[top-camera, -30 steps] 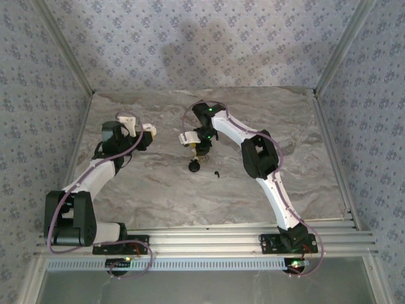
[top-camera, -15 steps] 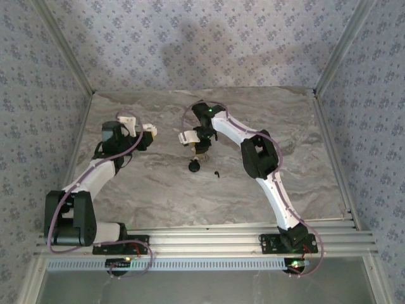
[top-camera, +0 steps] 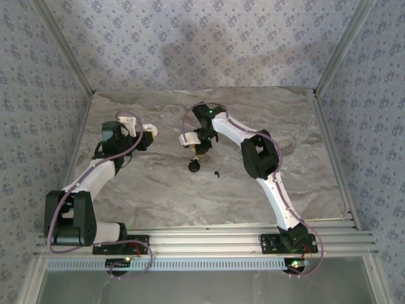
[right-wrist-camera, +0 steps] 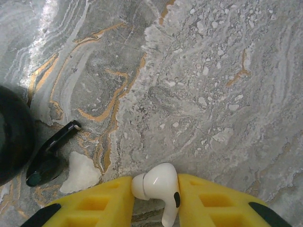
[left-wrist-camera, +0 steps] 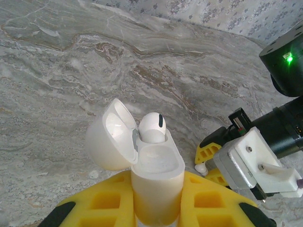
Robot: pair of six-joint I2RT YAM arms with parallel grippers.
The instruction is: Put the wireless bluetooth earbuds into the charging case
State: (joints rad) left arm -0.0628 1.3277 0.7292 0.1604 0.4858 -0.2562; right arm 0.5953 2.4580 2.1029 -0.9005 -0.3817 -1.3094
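Observation:
My left gripper (left-wrist-camera: 156, 184) is shut on the white charging case (left-wrist-camera: 156, 189), which stands upright between the yellow fingers. Its lid (left-wrist-camera: 110, 137) is flipped open to the left, and one white earbud (left-wrist-camera: 152, 127) sits in the far slot. In the top view this gripper (top-camera: 147, 132) hovers over the table's left side. Down at the table surface, my right gripper (right-wrist-camera: 156, 182) is shut on a second white earbud (right-wrist-camera: 158, 187), with a yellow finger pressed against each side. The same earbud (left-wrist-camera: 201, 167) appears low between those fingers in the right wrist view.
A black earbud (right-wrist-camera: 49, 158) lies loose on the marble table (right-wrist-camera: 213, 85), to the right of my right gripper. Beside it stands a black case (right-wrist-camera: 12, 137). From above, the black case (top-camera: 194, 166) and black earbud (top-camera: 217, 174) sit just in front of the right gripper (top-camera: 199, 153).
The right gripper's fingers have closed in on the white earbud on the table. Both arms stay almost where they were, and the left grip on the case is unchanged.

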